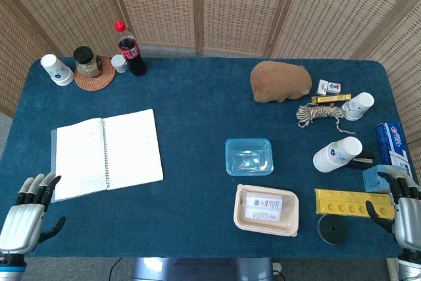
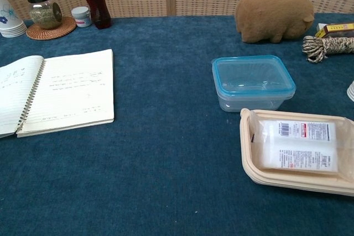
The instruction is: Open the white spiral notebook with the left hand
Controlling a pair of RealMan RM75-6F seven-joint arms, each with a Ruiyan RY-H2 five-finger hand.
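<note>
The white spiral notebook point(image 1: 105, 153) lies open and flat on the blue table, left of centre, its wire spine running down the middle; in the chest view the notebook point(image 2: 61, 92) shows lined pages with faint writing. My left hand point(image 1: 26, 216) is at the table's near left corner, fingers straight and apart, holding nothing, just below the notebook's near left corner and not touching it. Over at the near right edge, my right hand point(image 1: 404, 211) is likewise empty with fingers spread. Neither hand shows in the chest view.
A cola bottle point(image 1: 130, 49), jar on a coaster point(image 1: 88, 64) and paper cups point(image 1: 56, 70) stand at the back left. A clear blue-rimmed box point(image 1: 249, 156) and beige tray point(image 1: 266, 210) sit centre-right. A brown plush point(image 1: 281, 81), rope point(image 1: 318, 114), cups and yellow block point(image 1: 350, 203) crowd the right.
</note>
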